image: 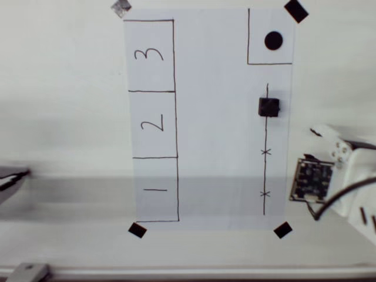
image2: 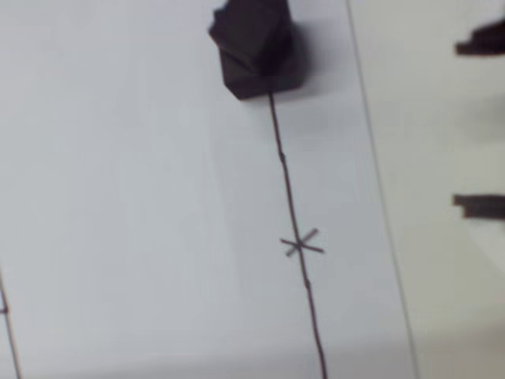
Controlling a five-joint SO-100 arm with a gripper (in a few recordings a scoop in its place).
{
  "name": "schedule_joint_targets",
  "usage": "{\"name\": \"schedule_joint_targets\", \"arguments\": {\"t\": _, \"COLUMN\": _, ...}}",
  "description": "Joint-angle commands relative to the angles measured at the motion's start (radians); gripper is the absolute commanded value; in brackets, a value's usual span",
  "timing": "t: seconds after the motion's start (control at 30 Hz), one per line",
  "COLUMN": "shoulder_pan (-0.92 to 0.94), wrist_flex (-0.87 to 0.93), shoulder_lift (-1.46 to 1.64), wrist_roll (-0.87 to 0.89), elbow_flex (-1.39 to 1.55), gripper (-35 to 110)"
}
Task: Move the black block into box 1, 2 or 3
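The black block (image: 269,107) sits on a drawn vertical line at the right side of the white paper (image: 217,117); in the wrist view the black block (image2: 256,43) lies at the top, apart from everything else. Boxes marked 3 (image: 150,54), 2 (image: 153,123) and 1 (image: 155,189) stack down the paper's left side, all with nothing inside. My white gripper (image: 322,134) is off the paper's right edge, below and to the right of the block, not touching it. Its jaws are partly open; whether they are moving is too unclear to read.
A round black dot (image: 273,40) sits in a drawn corner box at the top right. Black tape squares (image: 282,230) hold three of the paper's corners, a silvery-grey piece the top left one. The arm's body and circuit board (image: 310,179) stand at the right. A grey blurred object (image: 12,179) pokes in at the left edge.
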Motion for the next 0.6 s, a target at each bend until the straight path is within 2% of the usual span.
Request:
{"name": "schedule_joint_targets", "arguments": {"t": 0.0, "shoulder_pan": 0.038, "wrist_flex": 0.008, "shoulder_lift": -0.060, "wrist_roll": -0.041, "elbow_flex": -0.153, "gripper": 18}}
{"name": "schedule_joint_targets", "arguments": {"t": 0.2, "shoulder_pan": 0.098, "wrist_flex": 0.018, "shoulder_lift": -0.195, "wrist_roll": -0.175, "elbow_flex": -0.301, "gripper": 18}}
{"name": "schedule_joint_targets", "arguments": {"t": 0.57, "shoulder_pan": 0.179, "wrist_flex": 0.020, "shoulder_lift": -0.288, "wrist_roll": -0.290, "elbow_flex": -0.393, "gripper": 18}}
